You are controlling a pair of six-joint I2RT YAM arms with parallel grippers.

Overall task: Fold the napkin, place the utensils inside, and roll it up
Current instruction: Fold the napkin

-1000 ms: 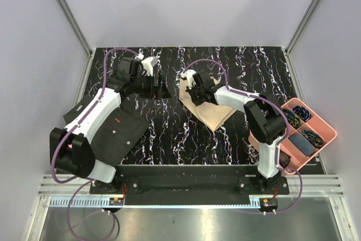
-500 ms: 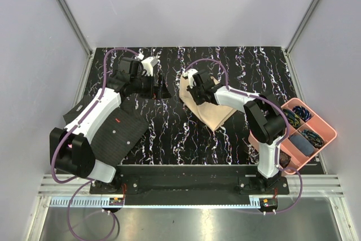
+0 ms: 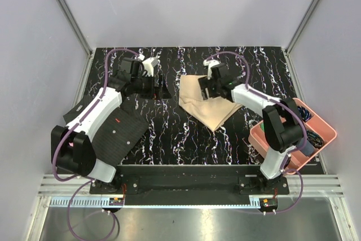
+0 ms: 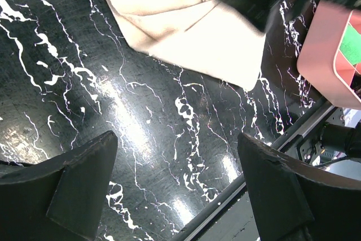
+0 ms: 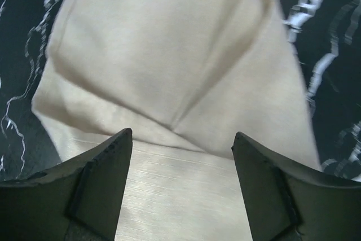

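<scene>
Okay, from above your napkin (image 3: 210, 105) lies folded mid-table, right gripper (image 3: 207, 84) over its far part. Left wrist: left gripper (image 4: 176, 139) spread wide above the table (image 4: 130, 111). Right wrist: jaws spread over the folds (no utensils visible anywhere), so loading and rolling look undone

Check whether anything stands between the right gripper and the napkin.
Nothing visible does. The right gripper hangs open directly over the napkin, and in the right wrist view only folded beige cloth shows between its jaws. No other object lies on that part of the cloth.
</scene>
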